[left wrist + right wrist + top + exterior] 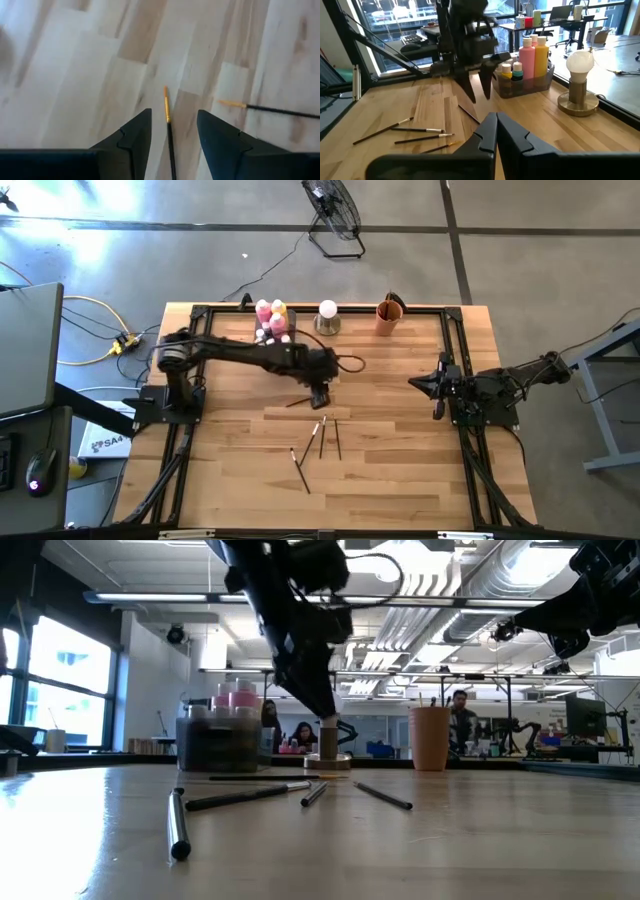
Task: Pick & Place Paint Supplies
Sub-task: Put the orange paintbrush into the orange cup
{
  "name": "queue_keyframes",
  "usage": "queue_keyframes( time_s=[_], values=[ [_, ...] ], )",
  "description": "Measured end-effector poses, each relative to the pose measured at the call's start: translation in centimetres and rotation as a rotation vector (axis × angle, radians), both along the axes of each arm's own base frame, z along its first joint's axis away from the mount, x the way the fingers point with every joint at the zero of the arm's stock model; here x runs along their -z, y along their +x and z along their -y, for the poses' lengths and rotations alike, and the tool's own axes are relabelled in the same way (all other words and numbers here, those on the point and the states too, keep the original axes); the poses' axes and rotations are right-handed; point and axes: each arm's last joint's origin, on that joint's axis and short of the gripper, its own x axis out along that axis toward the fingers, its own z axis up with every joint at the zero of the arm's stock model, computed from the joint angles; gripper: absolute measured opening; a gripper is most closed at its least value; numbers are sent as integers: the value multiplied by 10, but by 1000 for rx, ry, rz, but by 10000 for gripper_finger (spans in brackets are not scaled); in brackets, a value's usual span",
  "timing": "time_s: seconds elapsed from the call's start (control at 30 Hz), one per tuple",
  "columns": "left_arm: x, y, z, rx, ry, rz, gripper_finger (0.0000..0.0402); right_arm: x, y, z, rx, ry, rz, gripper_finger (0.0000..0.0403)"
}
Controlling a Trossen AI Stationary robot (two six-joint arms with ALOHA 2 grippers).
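My left gripper [320, 397] hangs open over the middle of the table, fingers slanting down. A thin dark paintbrush [169, 131] with a yellow tip lies on the wood below it and shows between the two fingers without touching them; the right wrist view also shows this brush [469, 113] flat on the table. Three more brushes [322, 436] lie nearer the front edge. Pink [526, 52] and yellow [541, 50] bottles and small capped ones stand in a tray [272, 326] at the far edge. My right gripper [496, 131] waits shut at the right side.
A white ball on a metal base [327, 317] and an orange cup [389, 316] stand at the far edge, right of the tray. Another brush [272, 108] lies close beside the one under my left gripper. Bare wood spreads across the table's near right part.
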Motion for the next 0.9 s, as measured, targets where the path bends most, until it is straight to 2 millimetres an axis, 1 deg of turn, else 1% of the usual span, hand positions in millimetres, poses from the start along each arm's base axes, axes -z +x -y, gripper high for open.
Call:
queue_keyframes(
  time_s=[0.1,0.23,0.33,0.4,0.53,0.6,0.8,0.9],
  values=[
    [12,13,-1,33,14,-59,157,0,0,0,1,-1,-2,2],
    [22,27,-3,41,15,-138,157,0,0,0,0,-6,-1,2],
    [30,35,-4,53,19,-179,157,0,0,0,0,-8,-3,2],
    [32,43,-5,70,30,-169,157,0,0,0,-1,-9,-6,2],
    [35,50,-6,71,34,-154,157,0,0,0,-1,-9,-5,2],
    [37,48,-6,64,44,-186,157,0,0,0,0,-7,0,2],
    [35,50,-7,45,74,-160,157,0,0,0,-1,-9,-3,2],
    [41,55,-8,43,78,-147,157,0,0,0,-1,-8,1,2]
  ],
)
